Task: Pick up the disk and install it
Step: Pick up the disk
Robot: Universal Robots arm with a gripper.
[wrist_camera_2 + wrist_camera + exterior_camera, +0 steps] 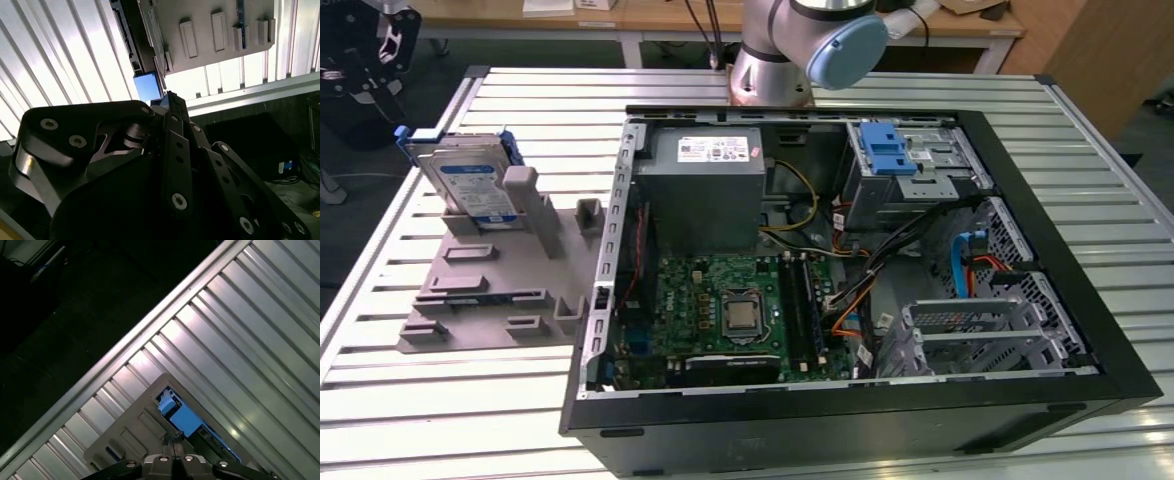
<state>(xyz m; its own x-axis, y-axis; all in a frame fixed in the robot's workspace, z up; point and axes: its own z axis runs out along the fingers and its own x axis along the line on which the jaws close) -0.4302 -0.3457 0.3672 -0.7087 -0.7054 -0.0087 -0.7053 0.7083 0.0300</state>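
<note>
One disk (464,180) stands upright in one grey fixture (480,290) on the bench (560,95), beside one open computer (854,260). The one end effector (174,441), narrow and empty, hovers over the disk.

Exterior cam sits up high, across the table (454,400) from the arm base (767,70), and tilts down. It takes in the whole open PC case (854,430), plus the grey fixture (480,290) on the exterior view's left with the disk (470,185) standing in it. Both wrist cams ride right behind the gripper (175,439) and look down past it from way closer. In the second wrist view its black linkage sits right in front of the lens. All three share the fixture, the disk's blue corner and the table slats.
</note>
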